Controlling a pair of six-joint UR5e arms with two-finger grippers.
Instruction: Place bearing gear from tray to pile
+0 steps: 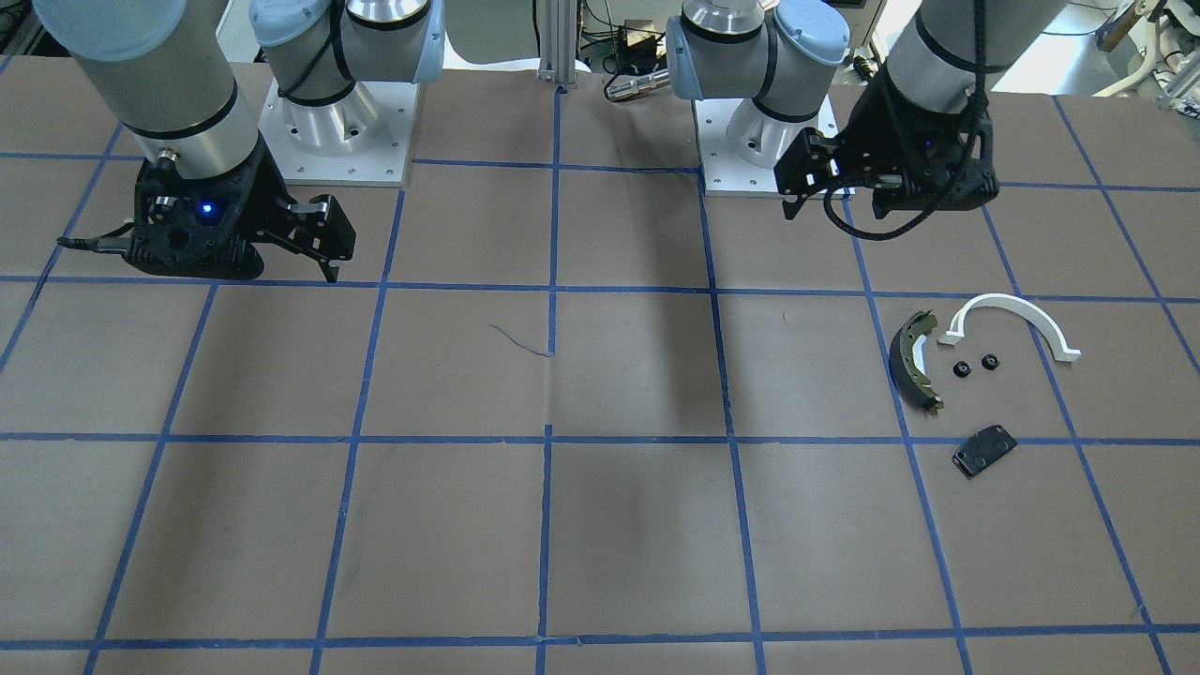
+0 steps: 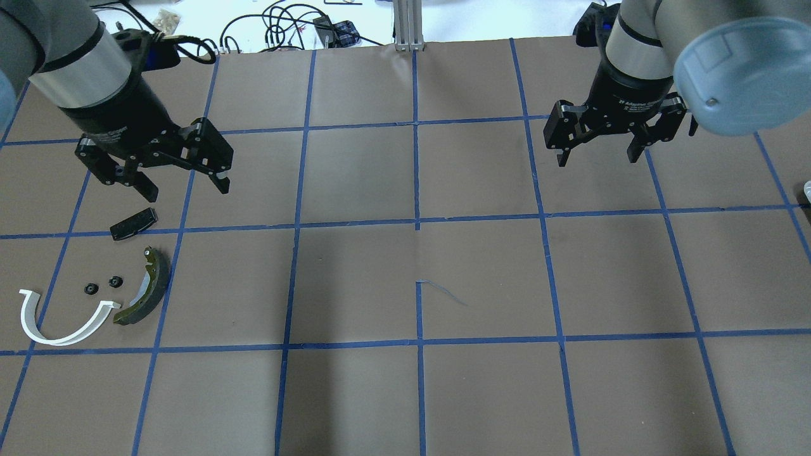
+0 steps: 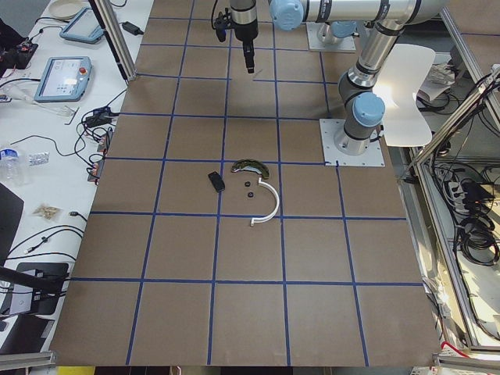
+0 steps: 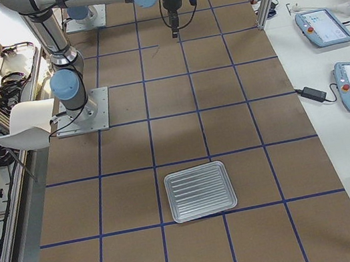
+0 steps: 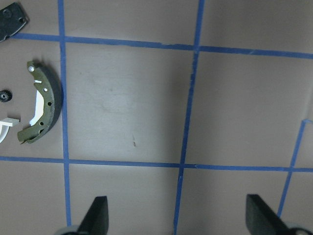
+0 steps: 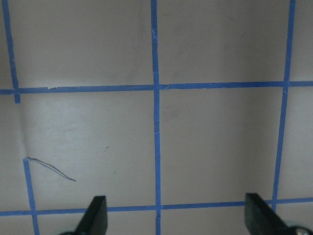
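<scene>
- The left gripper (image 2: 184,183) hangs above the surface (image 2: 481,278) with its jaws spread wide and nothing between them. It touches nothing.
- Well off to its side, down on the surface, lies a small black plate (image 2: 134,224), flat and slightly skewed. The brake shoe is the closest member of the pile (image 1: 903,367).
- Further out are two bearing gears (image 2: 114,282): tiny, black, round and toothed, each with a hole in the middle. They lie flat, near each other but apart.
- The gears sit inside the pile, in the pocket between the brake shoe (image 2: 157,282) and the white arc (image 2: 60,339).
- The brake shoe is dark olive and curved, with a pale strip on its inner side. One end lies next to an end of the arc; whether they touch, I cannot tell.
- The arc is a white plastic half-ring lying flat, its open side towards the gears.
- In the left wrist view one gear only peeks in at the edge.
- The right gripper (image 2: 597,157) is well apart, over the other half of the surface. Its jaws are equally wide, holding and touching nothing.
- The tray (image 4: 199,191) is ribbed metal and lies flat at the surface's right end, far from the pile.
</scene>
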